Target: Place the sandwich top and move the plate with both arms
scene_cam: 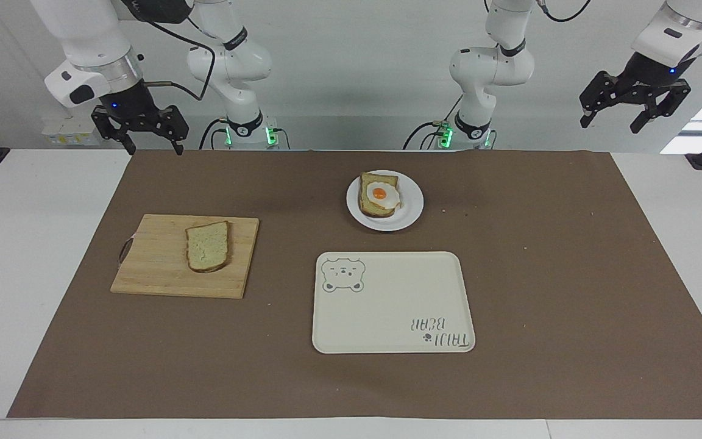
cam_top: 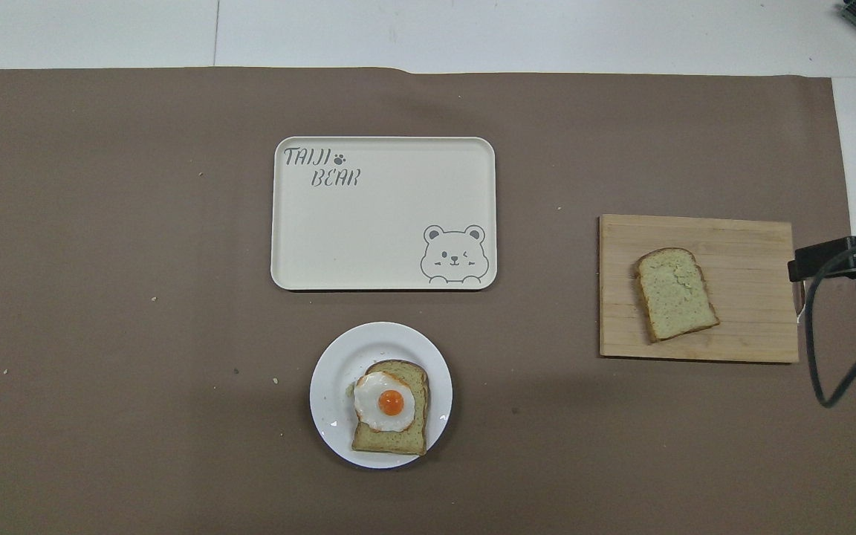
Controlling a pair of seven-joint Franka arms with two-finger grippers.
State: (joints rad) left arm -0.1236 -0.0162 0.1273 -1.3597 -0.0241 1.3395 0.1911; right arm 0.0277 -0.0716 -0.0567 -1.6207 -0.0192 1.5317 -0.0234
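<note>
The sandwich top [scene_cam: 208, 247] [cam_top: 675, 293], a pale speckled slice with brown crust, lies flat on a wooden cutting board [scene_cam: 156, 256] [cam_top: 747, 297] toward the right arm's end of the table. The small white plate [scene_cam: 409, 210] [cam_top: 331, 386] sits mid-table, nearer to the robots than the board, and carries a bread slice topped with a fried egg [scene_cam: 379, 195] [cam_top: 389, 405]. My right gripper [scene_cam: 155, 148] hangs open and holds nothing, above the mat's edge at its own end. My left gripper [scene_cam: 610, 124] hangs open and holds nothing, high over the left arm's end of the table. Both arms wait.
A rectangular cream tray [scene_cam: 387, 305] [cam_top: 383, 230] with a bear drawing lies just farther from the robots than the plate. A brown mat [scene_cam: 570, 274] covers the white table. A black cable [cam_top: 814, 334] loops beside the cutting board.
</note>
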